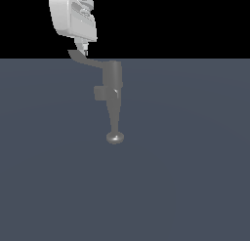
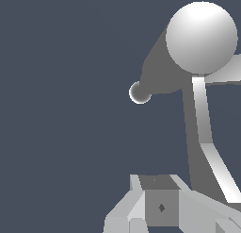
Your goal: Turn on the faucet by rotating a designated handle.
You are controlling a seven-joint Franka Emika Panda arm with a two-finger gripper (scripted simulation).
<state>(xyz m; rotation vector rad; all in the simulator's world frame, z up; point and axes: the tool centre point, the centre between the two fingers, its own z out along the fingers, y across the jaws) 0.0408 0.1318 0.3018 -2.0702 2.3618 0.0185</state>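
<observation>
While exterior view sets pincer (image 1: pixel 84 52) at handle (image 1: pixel 84 61) tip; wrist view alone shows faucet (image 2: pixel 201 37) top | pincer state unclear

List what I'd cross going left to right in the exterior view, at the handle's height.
Gripper at the handle tip → handle's lever → top of the faucet cylinder.

The arm's boxy hand (image 1: pixel 73 18) is glossy white-grey, with short pale fingers (image 1: pixel 84 50).

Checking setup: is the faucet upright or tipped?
Upright: the faucet has its body vertical, with its disc end down on the floor.
</observation>
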